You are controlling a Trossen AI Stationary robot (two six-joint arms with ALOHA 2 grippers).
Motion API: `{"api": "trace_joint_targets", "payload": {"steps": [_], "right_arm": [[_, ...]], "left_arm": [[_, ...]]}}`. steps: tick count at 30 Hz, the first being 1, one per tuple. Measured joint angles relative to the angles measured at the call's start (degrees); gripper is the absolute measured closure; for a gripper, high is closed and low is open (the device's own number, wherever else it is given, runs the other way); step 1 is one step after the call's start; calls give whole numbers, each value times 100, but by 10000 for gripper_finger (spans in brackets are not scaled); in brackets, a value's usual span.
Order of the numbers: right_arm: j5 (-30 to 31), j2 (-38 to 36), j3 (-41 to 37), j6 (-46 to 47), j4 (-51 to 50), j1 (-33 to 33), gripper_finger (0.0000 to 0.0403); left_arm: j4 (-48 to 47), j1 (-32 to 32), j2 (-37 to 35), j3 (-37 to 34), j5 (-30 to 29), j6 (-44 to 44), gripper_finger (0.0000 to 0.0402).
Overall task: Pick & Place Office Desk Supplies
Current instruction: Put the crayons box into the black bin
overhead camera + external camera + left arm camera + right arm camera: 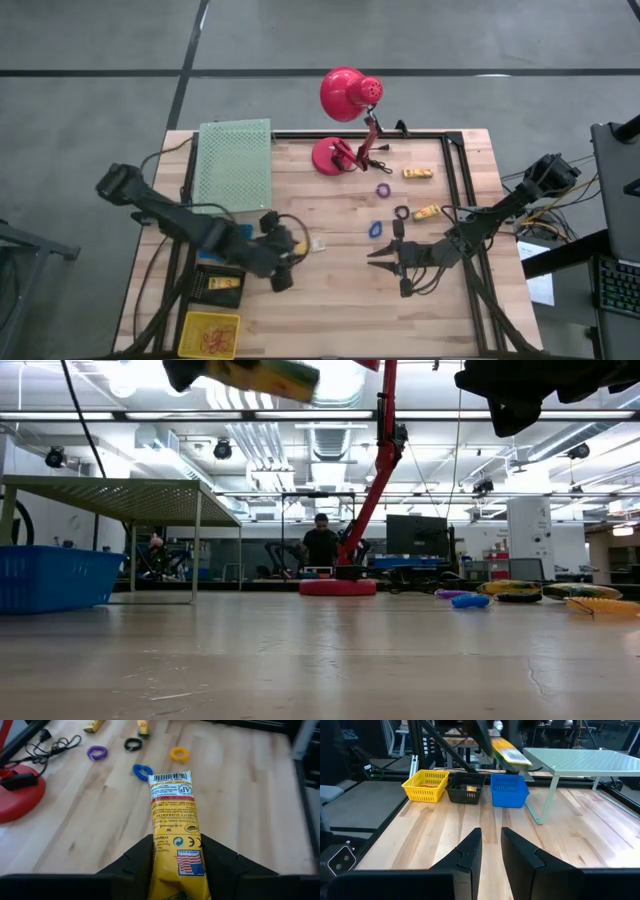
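Observation:
My left gripper (pixel 292 255) is shut on a yellow crayon box (pixel 172 815) and holds it high over the table's middle left; the box also shows in the low view (pixel 262 375) and the right wrist view (pixel 510 754). On the wood to the right lie two more yellow boxes (pixel 418 173) (pixel 428 211), a purple ring (pixel 383 189), a black ring (pixel 402 212), a blue ring (pixel 376 228) and an orange ring (pixel 179 753). My right gripper (pixel 491 845) hovers near the rings (pixel 382 256), open by a narrow gap with nothing in it. My left gripper pinches the crayon box by its two long sides at the near end (pixel 176 857), between its two fingers (pixel 135 862). The fingers slant downward and lie along the box, which sticks out ahead of them. The box is lifted clear of the table.
A green mesh shelf (pixel 236 165) stands at the back left, with blue (pixel 509 790), black (pixel 466 787) and yellow (pixel 426 785) baskets along the left side. A red desk lamp (pixel 345 95) with its base (pixel 330 157) and cord stands at the back centre.

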Motion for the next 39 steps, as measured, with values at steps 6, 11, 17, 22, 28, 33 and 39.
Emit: {"api": "trace_joint_targets", "payload": {"steps": [6,11,17,22,28,33,39], "right_arm": [[0,-1,0,0,4,1,329],[0,-2,0,0,2,2,322],[0,-1,0,0,-1,0,319],[0,0,0,0,1,1,327],[0,-1,0,0,0,2,335],[0,0,0,0,2,0,330],[0,-1,0,0,0,2,321]], "left_arm": [[-910,-656,-502,7,305,-827,258],[-1641,-1114,-779,7,772,-2003,258],[-2405,-1597,-777,7,1486,-3207,258],[-3340,-1916,-771,5,1748,-4275,258],[-4176,-2275,-771,2,1809,-5304,258],[-4206,-2557,-771,-111,2346,-5969,258],[-3782,-2731,-766,-794,2967,-6495,258]]}}
